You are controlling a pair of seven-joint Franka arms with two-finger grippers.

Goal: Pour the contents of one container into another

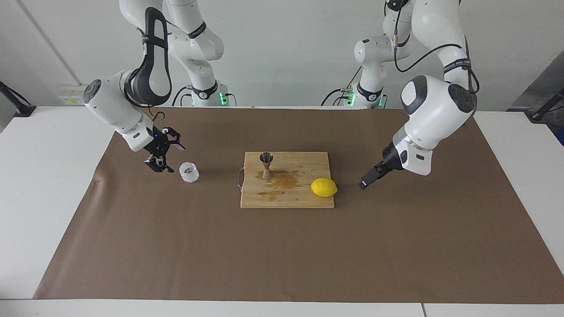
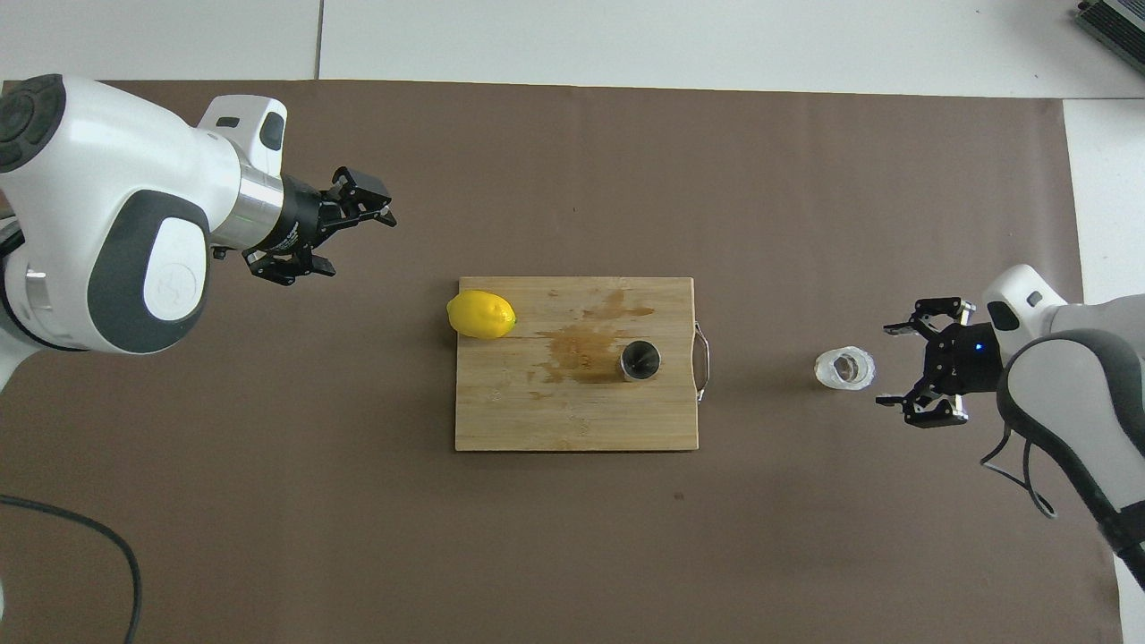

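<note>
Two arms are cut off at the frame edges, so only their forearms and claws show whole. From above, the jigger (image 2: 640, 360) shows only its round mouth; its hourglass shape reads only in the facing view. What the glass cup (image 1: 189, 172) holds is hard to make out through its frosted wall.

The cup stands on the brown mat (image 1: 282, 246) toward the right arm's end of the table (image 1: 53, 185), well apart from the cutting board (image 1: 304, 200). The right claw (image 1: 164, 156) is just beside it, spread wide, not touching. The jigger stands upright on the board, with the lemon (image 1: 324, 187) at the board's edge toward the left arm. The left claw (image 2: 335, 234) hangs wide, holding nothing, over bare mat.
</note>
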